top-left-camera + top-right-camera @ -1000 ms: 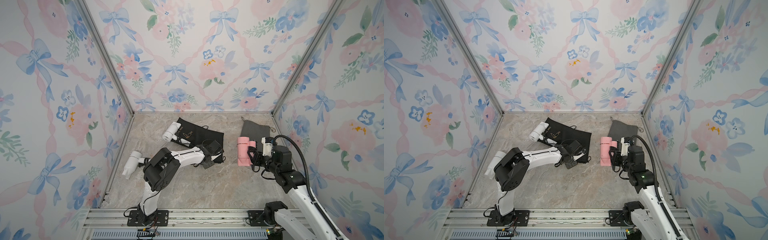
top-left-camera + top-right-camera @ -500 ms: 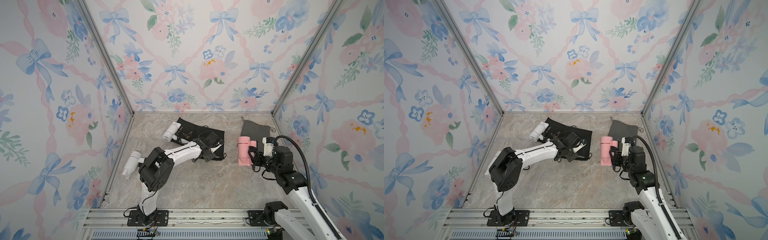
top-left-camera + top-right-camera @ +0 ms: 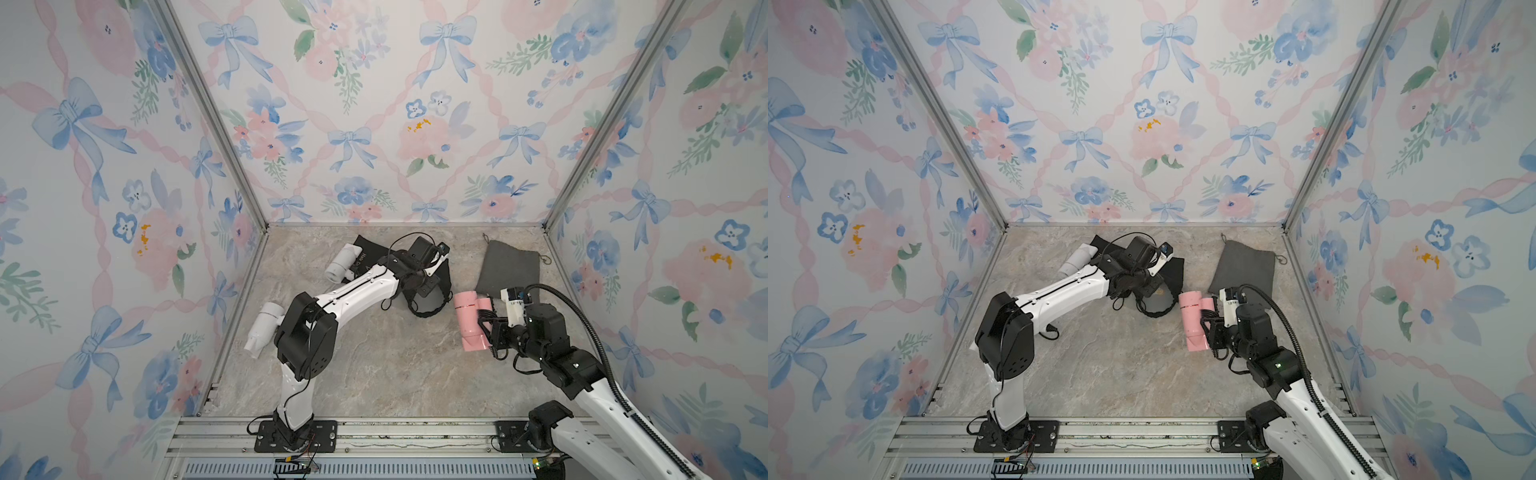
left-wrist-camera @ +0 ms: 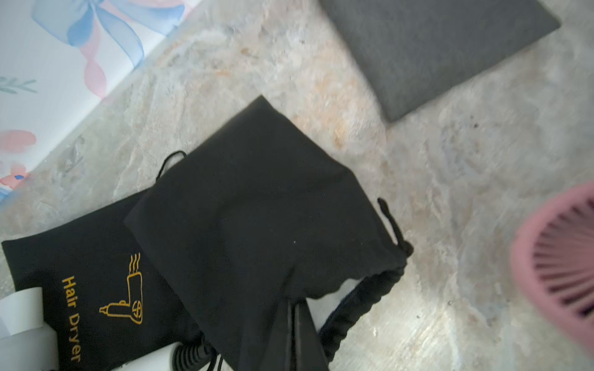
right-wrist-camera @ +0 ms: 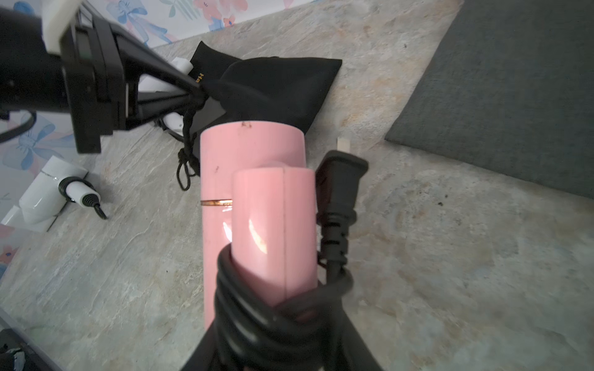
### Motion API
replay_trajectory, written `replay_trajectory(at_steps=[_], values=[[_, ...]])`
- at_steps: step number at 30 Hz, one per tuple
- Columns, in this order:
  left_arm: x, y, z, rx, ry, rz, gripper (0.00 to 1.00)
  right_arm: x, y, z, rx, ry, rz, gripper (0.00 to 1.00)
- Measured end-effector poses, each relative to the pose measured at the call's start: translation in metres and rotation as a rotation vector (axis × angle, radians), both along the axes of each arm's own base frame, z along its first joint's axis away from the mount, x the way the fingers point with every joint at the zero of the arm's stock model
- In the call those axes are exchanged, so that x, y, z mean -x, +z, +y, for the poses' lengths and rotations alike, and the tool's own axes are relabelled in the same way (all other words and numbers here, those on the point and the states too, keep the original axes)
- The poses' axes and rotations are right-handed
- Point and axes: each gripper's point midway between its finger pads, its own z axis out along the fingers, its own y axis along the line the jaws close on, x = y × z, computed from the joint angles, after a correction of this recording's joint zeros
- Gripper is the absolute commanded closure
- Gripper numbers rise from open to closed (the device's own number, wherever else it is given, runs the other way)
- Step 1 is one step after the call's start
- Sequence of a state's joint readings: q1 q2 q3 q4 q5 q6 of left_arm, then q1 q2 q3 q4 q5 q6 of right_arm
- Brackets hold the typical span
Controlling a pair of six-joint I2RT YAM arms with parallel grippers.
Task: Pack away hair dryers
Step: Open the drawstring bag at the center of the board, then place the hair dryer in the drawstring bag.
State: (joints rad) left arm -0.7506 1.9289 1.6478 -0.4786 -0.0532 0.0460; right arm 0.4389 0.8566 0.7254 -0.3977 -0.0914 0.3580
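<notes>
Boxed in on three sides by floral wallpaper.

Papered with pale blue bows, pink ribbons, green sprigs and pink-and-blue blossoms on white; joined at both back corners by slanting aluminium posts; floored with a beige-grey marbled table; edged along the front with grooved metal rails and, just outside them, a slotted vent strip; lit softly and evenly.

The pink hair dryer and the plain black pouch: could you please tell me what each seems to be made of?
The pink hair dryer: probably glossy moulded plastic, going by its sharp highlights and seam. The plain black pouch: apparently matte woven cloth; it creases limply and gathers at a drawstring.
</notes>
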Motion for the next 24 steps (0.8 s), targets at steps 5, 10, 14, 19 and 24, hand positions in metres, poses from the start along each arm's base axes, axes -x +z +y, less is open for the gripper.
replay_trajectory(at_steps=[5,10,14,19,24], values=[[0.003,0.020,-0.017,0.089,-0.037,0.015,1.00,0.007,-0.010,0.021,0.039,0.049,0.014,0.72],[0.010,0.019,-0.024,0.118,-0.063,0.047,1.00,0.005,-0.030,0.037,0.094,0.069,0.058,0.72],[0.019,0.018,-0.034,0.142,-0.077,0.076,1.00,0.000,-0.045,0.045,0.136,0.061,0.092,0.72],[0.032,0.017,-0.045,0.149,-0.095,0.092,1.00,-0.012,-0.051,0.049,0.167,0.031,0.102,0.72],[0.035,0.010,-0.043,0.153,-0.073,0.121,1.00,-0.018,-0.059,0.052,0.189,0.011,0.117,0.72]])
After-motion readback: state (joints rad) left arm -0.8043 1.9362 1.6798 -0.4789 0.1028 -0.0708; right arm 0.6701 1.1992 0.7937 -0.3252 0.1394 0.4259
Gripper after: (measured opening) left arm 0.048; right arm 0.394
